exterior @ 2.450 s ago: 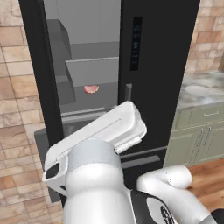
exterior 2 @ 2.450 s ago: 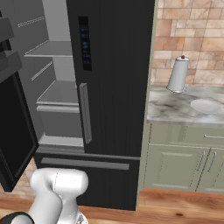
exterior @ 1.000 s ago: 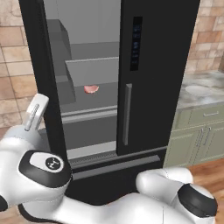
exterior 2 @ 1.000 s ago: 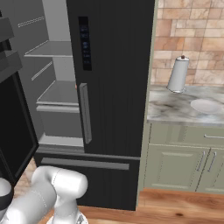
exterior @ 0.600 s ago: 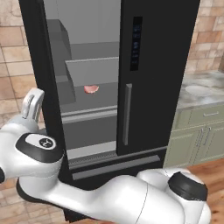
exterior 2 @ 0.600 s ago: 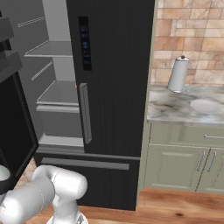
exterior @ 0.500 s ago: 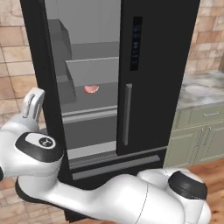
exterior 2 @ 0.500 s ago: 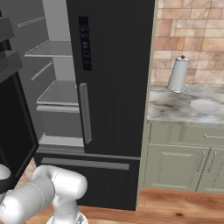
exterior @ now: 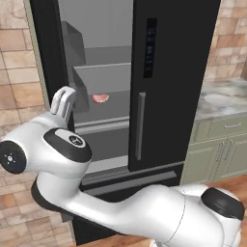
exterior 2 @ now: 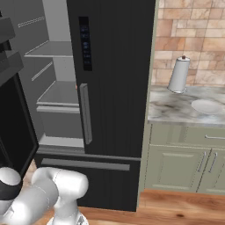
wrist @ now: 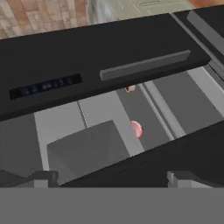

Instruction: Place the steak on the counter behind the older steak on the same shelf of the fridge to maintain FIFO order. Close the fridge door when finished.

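The tool [exterior: 63, 100] stands wide open (nothing in it) at the fridge's [exterior: 178, 72] left edge. A pink steak [exterior: 101, 98] lies on the middle shelf [exterior: 101, 112] inside.

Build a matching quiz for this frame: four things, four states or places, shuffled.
Things:
1. gripper
2. meat piece
3. paper towel roll
4. door with display strip

States or places:
a. upright on the counter
b. shut
c. open
d. lying on a fridge shelf

Pairs: 1-c, 2-d, 3-a, 4-b
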